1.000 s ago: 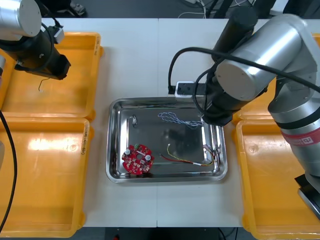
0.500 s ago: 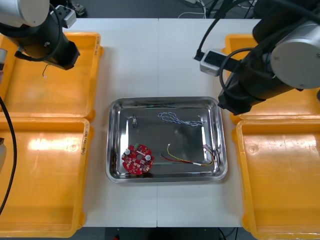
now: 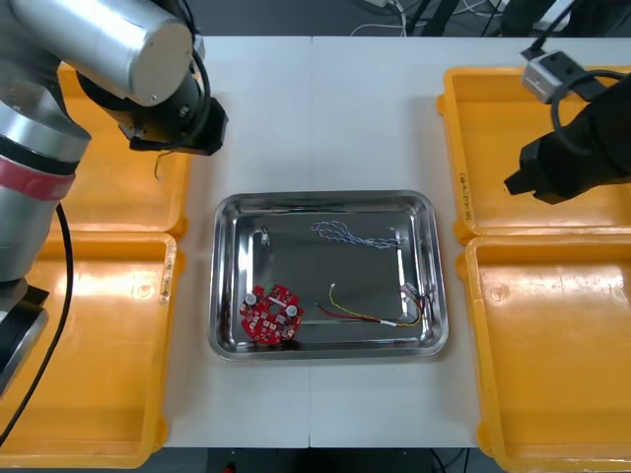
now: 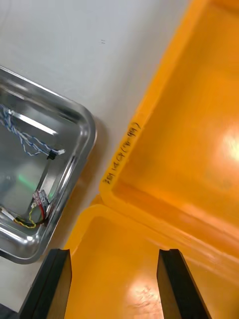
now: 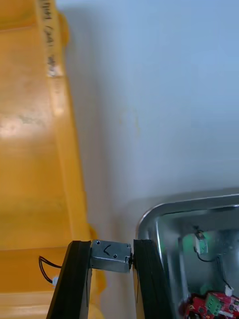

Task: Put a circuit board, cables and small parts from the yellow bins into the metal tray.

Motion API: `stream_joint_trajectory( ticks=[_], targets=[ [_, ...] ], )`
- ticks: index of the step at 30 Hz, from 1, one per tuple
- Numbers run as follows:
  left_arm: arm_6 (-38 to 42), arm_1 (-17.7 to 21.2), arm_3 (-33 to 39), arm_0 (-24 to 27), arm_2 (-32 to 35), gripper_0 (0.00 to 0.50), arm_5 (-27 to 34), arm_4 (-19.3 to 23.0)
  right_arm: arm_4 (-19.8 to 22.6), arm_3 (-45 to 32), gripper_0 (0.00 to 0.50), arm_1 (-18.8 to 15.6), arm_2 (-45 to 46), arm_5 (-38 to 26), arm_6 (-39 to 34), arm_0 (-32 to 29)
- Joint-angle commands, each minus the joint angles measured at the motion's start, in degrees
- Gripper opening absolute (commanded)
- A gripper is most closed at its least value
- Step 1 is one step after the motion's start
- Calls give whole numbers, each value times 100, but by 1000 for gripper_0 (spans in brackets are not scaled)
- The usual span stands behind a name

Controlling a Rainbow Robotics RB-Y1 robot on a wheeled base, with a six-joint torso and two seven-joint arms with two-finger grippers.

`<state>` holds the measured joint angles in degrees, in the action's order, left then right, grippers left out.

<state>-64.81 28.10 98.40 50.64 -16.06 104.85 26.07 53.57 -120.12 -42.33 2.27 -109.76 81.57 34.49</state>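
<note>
Now your left claw [image 5: 110, 246] pinches a small part [image 5: 110, 256] near the tray [image 5: 149, 225], ready to drop in; your right claw [image 4: 115, 254] hangs wide over bins [image 4: 169, 149].

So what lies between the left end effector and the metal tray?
Bare table, in the front view. The left end effector, shut on a small metal part, hovers near the metal tray.
</note>
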Motion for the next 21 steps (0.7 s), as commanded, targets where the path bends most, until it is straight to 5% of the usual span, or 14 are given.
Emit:
stream_joint_trajectory(
  ticks=[1,8,21],
  targets=[
    [733,-156,329,-99,-416,0,-237,100,92,-249,500,-346,493,-24,-590,-285],
    [1348,-200,355,-266,-943,0,-773,91,-22,-355,500,-636,687,-24,-1363,-610],
    [1981,-261,338,-520,-1637,0,-1371,118,-286,-451,500,-961,1126,-24,-1451,-1498]
  ],
)
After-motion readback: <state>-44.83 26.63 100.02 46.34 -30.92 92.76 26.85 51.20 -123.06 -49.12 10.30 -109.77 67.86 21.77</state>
